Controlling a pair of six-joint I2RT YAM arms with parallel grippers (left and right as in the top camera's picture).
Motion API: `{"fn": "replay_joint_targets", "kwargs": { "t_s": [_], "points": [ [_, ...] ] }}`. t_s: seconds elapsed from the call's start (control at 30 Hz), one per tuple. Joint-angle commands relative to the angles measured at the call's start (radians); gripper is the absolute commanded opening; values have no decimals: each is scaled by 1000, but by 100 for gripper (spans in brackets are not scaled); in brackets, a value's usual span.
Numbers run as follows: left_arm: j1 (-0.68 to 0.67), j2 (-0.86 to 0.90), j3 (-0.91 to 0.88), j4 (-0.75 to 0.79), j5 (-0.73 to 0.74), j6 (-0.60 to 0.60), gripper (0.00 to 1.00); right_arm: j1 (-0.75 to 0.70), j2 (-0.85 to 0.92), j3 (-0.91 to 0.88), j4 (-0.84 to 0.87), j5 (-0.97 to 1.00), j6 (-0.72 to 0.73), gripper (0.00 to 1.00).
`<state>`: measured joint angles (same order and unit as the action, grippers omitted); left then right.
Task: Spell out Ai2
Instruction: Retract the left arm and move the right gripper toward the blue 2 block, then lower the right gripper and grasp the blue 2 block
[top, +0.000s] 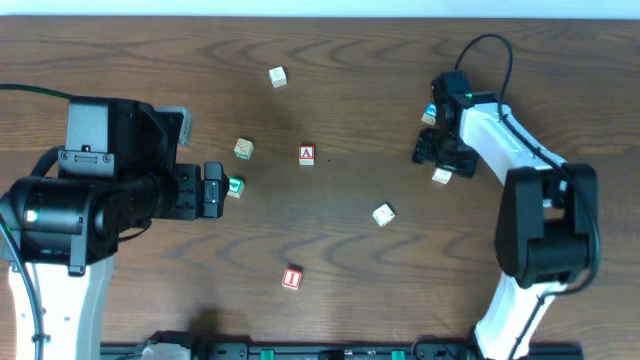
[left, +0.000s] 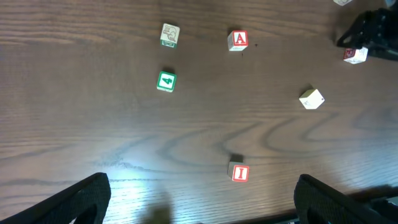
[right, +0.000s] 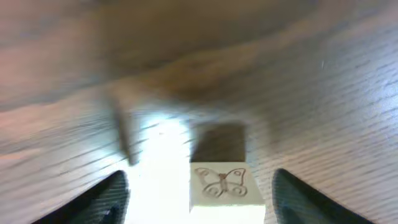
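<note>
The red "A" block (top: 306, 154) lies at the table's middle, and it also shows in the left wrist view (left: 237, 40). The red "I" block (top: 291, 279) lies nearer the front (left: 239, 173). A blue face with a 2 shows. My left gripper (top: 213, 190) is open and empty (left: 199, 208), next to a green "4" block (top: 236, 186). My right gripper (top: 438, 163) is open (right: 199, 196). A pale block with a butterfly face (right: 221, 183) sits on the table between its fingers, untouched (top: 441, 176).
Other loose blocks: one at the back (top: 277, 76), one left of the "A" (top: 243, 149), a white one at right of centre (top: 383, 214), and a blue-faced one by the right arm (top: 429, 115).
</note>
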<state>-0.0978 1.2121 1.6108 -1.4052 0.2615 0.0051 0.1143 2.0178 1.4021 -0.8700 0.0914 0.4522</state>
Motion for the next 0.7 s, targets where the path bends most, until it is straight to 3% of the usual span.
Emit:
{"fn": "replay_joint_targets", "kwargs": {
  "t_s": [0.0, 0.1, 0.17, 0.27, 0.4, 0.53, 0.67],
  "points": [
    [7, 3, -1, 5, -6, 18, 95, -1, -119, 11, 8, -47, -133, 86],
    [7, 3, -1, 12, -6, 17, 95, -1, -189, 26, 17, -47, -231, 98],
    [6, 3, -1, 15, -6, 14, 96, -2, -221, 32, 30, -48, -316, 99],
    [6, 3, -1, 17, -6, 14, 95, -1, -255, 60, -7, -153, -621, 99],
    [6, 3, -1, 16, -6, -3, 95, -5, -256, 129, -79, -156, -883, 99],
    [6, 3, -1, 23, 0, -61, 95, -8, -256, 147, -63, -157, -1031, 99],
    [6, 5, -1, 32, -10, -62, 95, -50, -246, 148, 26, -223, -1078, 99]
  ]
}}
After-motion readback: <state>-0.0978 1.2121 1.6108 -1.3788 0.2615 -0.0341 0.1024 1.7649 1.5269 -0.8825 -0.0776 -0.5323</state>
